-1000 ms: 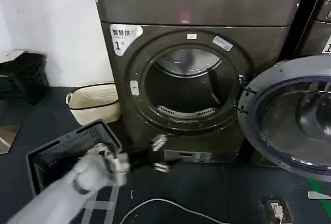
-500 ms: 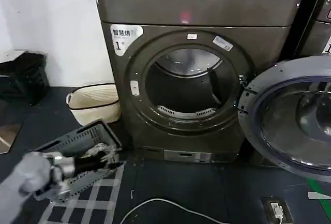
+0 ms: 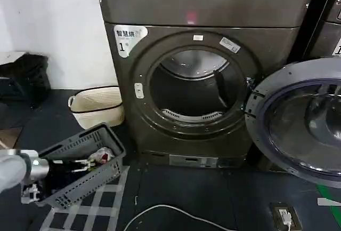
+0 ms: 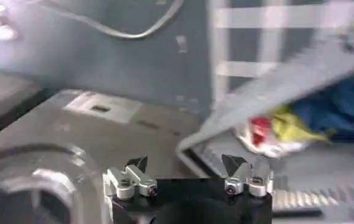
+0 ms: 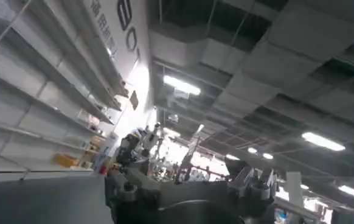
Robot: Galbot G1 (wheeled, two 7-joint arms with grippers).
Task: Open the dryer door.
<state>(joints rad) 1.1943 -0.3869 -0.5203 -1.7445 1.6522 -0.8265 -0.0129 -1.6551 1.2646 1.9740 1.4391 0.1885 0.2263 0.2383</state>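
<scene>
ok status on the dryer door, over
Left pincer open, empty, low over the grey basket. Right pincer pointed at the ceiling. Dryer door swung wide open, drum exposed. Nothing in the way.

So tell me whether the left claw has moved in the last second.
Yes. The left claw pulled back leftward, away from the dryer's base panel, over the grey basket.

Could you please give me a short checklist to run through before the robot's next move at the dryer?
1. Dryer door open: ok, swung wide to the robot's right, drum exposed.
2. Left end effector away from the door: ok, low over the grey basket.
3. Left end effector empty: ok, fingers apart, nothing between them.
4. Right end effector state: cannot tell, its camera faces the ceiling.
5. Floor path: not ok, white cable lies before the machine.
</scene>
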